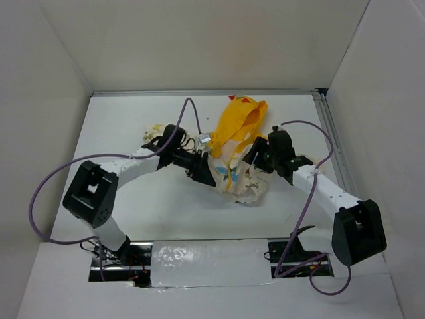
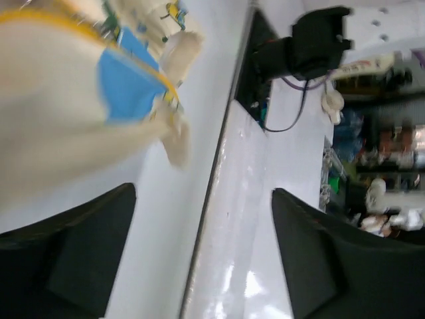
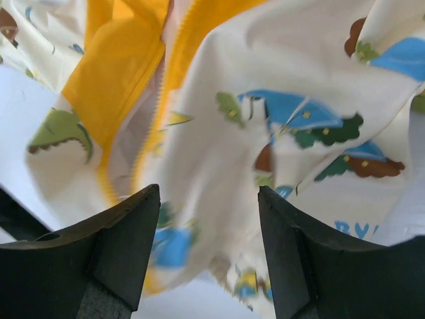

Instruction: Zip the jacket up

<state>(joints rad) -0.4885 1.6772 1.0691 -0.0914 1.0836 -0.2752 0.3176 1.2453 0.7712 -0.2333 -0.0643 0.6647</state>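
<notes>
The jacket (image 1: 238, 154) lies crumpled in the middle of the white table, cream with cartoon prints, its yellow lining and hood spread toward the back. My left gripper (image 1: 204, 174) is at its left edge, open, with only the table between its fingers; the left wrist view shows cream and blue fabric (image 2: 99, 86) above and left of the jaws. My right gripper (image 1: 255, 151) is at the jacket's right side, open. In the right wrist view the printed fabric (image 3: 265, 126) fills the frame beyond the fingers (image 3: 126, 246), with a yellow zipper edge (image 3: 149, 126) at left.
White walls enclose the table on three sides. A rail (image 1: 332, 139) runs along the right edge. A strip of silver tape (image 1: 206, 262) covers the near edge between the arm bases. The right arm base (image 2: 312, 46) shows in the left wrist view.
</notes>
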